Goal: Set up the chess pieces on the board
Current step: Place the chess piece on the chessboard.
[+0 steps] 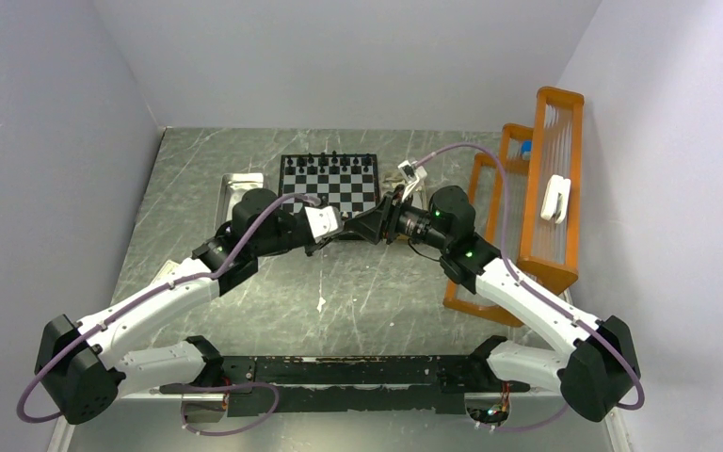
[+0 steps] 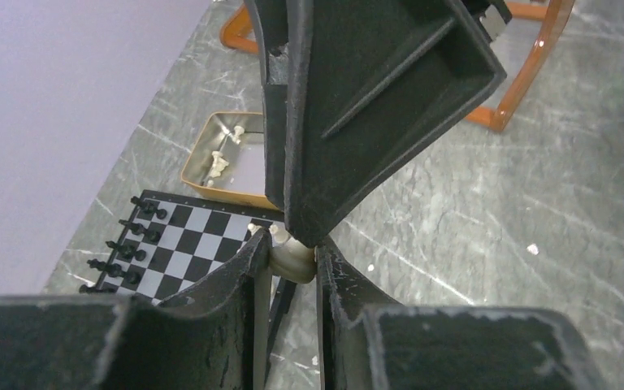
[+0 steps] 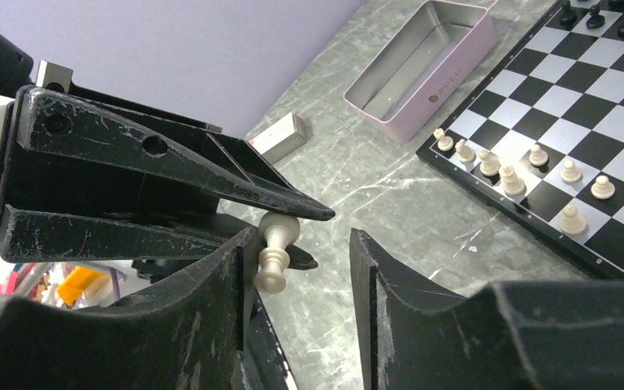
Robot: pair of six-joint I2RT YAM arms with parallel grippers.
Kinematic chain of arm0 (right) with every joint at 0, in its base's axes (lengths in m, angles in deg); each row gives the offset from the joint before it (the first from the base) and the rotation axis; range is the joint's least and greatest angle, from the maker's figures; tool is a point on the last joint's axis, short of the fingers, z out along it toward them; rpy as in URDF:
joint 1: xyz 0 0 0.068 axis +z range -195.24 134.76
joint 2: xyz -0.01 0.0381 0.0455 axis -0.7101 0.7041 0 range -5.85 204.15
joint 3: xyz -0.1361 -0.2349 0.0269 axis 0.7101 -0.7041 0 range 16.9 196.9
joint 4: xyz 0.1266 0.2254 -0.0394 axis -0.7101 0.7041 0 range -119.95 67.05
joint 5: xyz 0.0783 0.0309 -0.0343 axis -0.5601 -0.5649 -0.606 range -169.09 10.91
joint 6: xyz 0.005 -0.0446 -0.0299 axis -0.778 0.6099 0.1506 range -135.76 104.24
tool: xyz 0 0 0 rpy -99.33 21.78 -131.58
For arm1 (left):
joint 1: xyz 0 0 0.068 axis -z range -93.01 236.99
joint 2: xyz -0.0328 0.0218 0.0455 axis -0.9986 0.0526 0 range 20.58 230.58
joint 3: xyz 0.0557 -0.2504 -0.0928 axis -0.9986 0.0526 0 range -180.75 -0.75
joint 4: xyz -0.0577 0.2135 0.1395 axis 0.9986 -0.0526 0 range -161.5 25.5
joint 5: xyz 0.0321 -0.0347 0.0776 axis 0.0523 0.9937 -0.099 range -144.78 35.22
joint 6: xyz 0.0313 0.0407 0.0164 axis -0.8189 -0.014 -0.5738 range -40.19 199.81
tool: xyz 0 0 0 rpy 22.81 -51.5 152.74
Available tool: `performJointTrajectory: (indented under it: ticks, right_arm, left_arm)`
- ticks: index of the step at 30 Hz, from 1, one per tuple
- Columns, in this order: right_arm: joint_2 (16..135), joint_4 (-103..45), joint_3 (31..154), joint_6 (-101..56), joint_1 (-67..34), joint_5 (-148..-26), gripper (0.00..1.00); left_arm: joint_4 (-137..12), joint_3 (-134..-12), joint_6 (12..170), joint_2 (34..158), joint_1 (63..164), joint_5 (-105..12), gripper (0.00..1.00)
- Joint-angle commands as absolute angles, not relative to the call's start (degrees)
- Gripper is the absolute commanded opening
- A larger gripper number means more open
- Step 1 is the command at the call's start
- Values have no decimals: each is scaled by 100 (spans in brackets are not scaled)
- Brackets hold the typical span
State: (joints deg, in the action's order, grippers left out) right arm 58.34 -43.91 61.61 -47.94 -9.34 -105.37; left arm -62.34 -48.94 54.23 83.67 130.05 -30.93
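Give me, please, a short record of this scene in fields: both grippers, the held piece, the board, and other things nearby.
left gripper: shut on the cream chessman, gripped at its base end
right gripper: open, jaws on either side of the chessman, not clamping it
place of meeting: by the near edge of the board
black pieces: lined up along the far side
cream pieces: several stand on the near rows
metal tin: beside the board
tan tray: a few cream pieces lie inside
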Motion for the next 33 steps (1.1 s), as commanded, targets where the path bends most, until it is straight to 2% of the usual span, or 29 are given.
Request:
performJointTrajectory:
  ticks: [1,4,9,12,14,17,18,24,28,33]
  right_arm:
    - [5718,-4761,6102,-4913,-842,-10146,46]
    - [5706,-4823,6052,-4962,-810,-10127,43]
    - [5767,-4970,6002,-5135,-791,-10194,28]
    - [5794,-4976,6034,-5271,-789,-10199,25]
    - [5805,-4861,6087,-5296,-781,-10120,24]
    - [5827,-4803,6128,-5400,-780,-10070,38]
    - [5823,-4810,6124,-5442,-775,-10064,39]
    - [5822,-4874,6049,-5561,-743,-9977,29]
    - [5859,-4783,6084,-5592,-734,-9936,32]
    - [5955,-4724,6113,-5636,-688,-9891,31]
  left_arm:
    - [-5647,-4848,6165,8286,13040,-2978,13]
    - [-5837,-4964,6106,8352,13048,-3033,12]
    - [-5837,-4994,6165,8393,13041,-3132,12]
    - [-5786,-4976,6236,8418,13043,-3211,11]
    - [-5849,-5003,6312,8454,13048,-3329,11]
    - [-5930,-5024,6411,8480,13041,-3556,11]
    - [-5912,-5012,6439,8490,13047,-3580,11]
    - [-5852,-5043,6606,8538,13047,-3575,11]
    - [-5909,-5111,6699,8604,13043,-3606,11]
    - [-5724,-5027,6836,8585,13041,-3625,11]
